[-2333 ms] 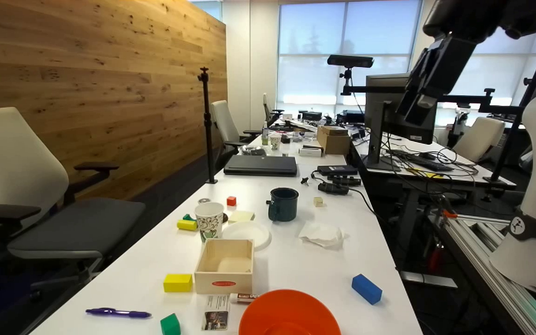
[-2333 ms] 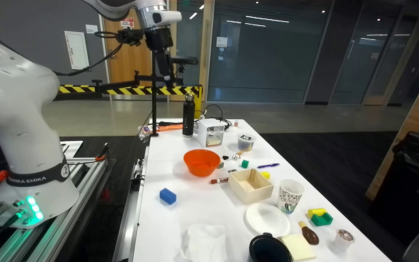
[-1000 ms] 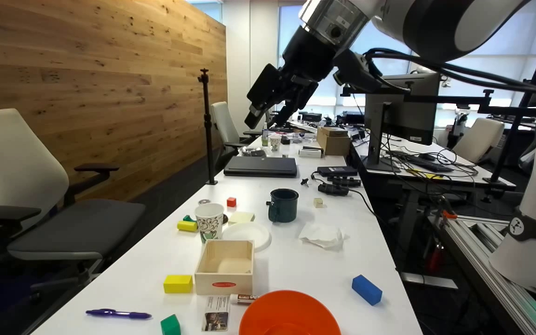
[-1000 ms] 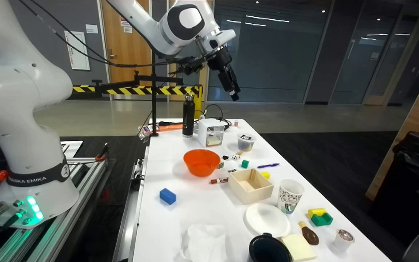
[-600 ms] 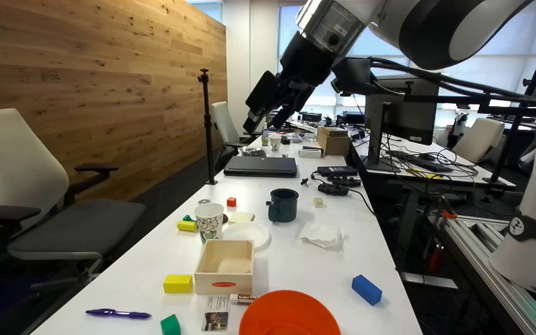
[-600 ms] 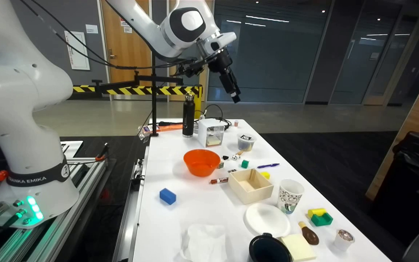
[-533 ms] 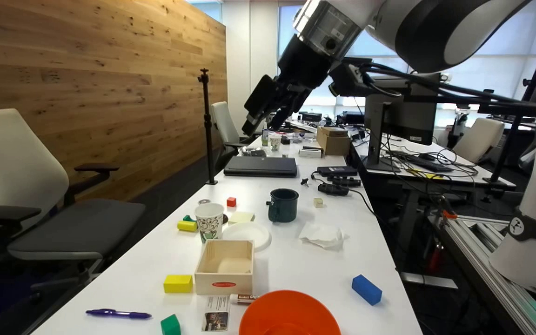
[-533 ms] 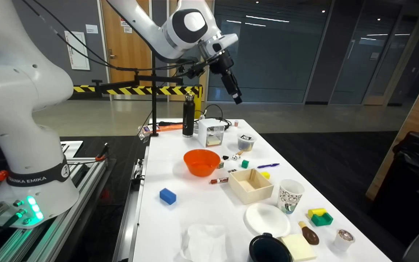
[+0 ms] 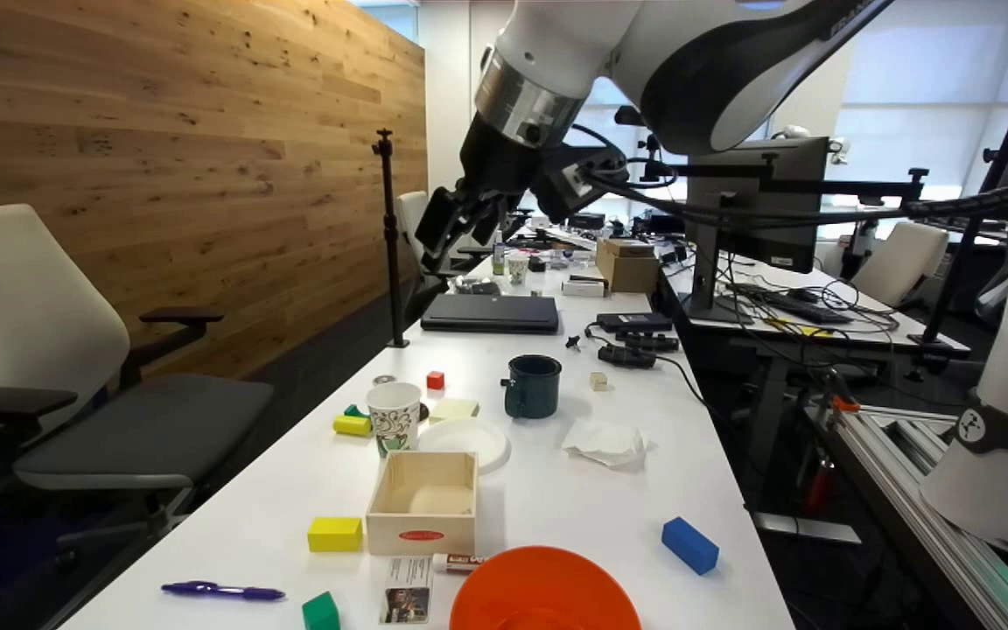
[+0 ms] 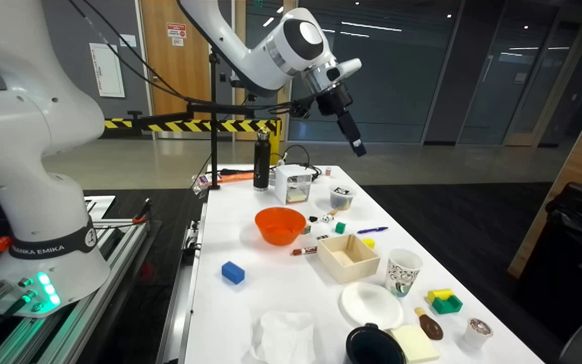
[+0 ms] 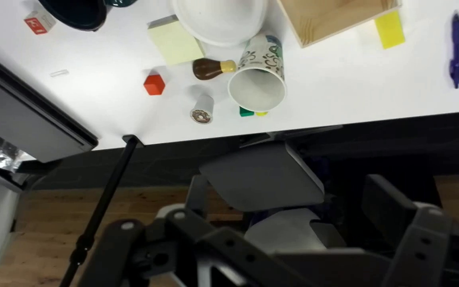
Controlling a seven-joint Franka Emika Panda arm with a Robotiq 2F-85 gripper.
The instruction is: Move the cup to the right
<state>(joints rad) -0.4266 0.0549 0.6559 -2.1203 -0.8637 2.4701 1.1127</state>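
The claw hangs well above the level of the surface, its fingers spread wide with nothing between them. Lower and well apart from it, the patterned cup stands upright, just beside the white plate and near the wooden box; whether cup and plate touch, I cannot tell. The step in hand looks like the approach: the cup is ungrasped, its shift to the right not yet made. Next, the claw probably needs to line up over the cup, straddle it without knocking plate or box, and close lightly, since it looks crushable.
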